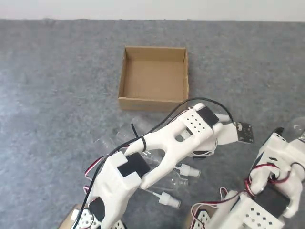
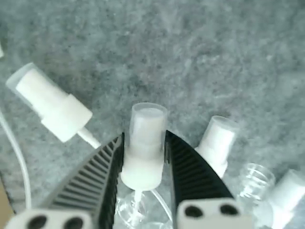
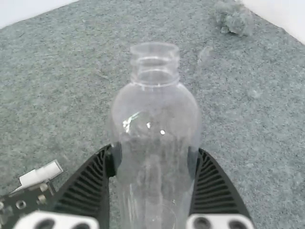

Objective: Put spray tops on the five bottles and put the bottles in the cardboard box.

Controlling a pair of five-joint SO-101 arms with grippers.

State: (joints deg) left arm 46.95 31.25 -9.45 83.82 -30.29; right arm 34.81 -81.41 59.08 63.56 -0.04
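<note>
Left pincer (image 2: 144, 138) clamping spray top (image 2: 145, 119) at collar, capped nozzle protruding past tips. Part judged light, rigid, small, likely twisting if pinched off-centre.

Right pincer (image 3: 156, 155) squeezing clear bottle (image 3: 155, 119) around body, open neck pointing away. Thin wall judged flexing and slippery, so gripping at mid-body is advisable.

Cardboard box (image 1: 123, 76) sitting on desk (image 1: 57, 95), holding no bottles. Loose spray tops (image 1: 188, 170) lying near left arm.

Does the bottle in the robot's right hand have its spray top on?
No. The bottle gripped in the right hand has a bare, open neck with nothing screwed onto it.
</note>
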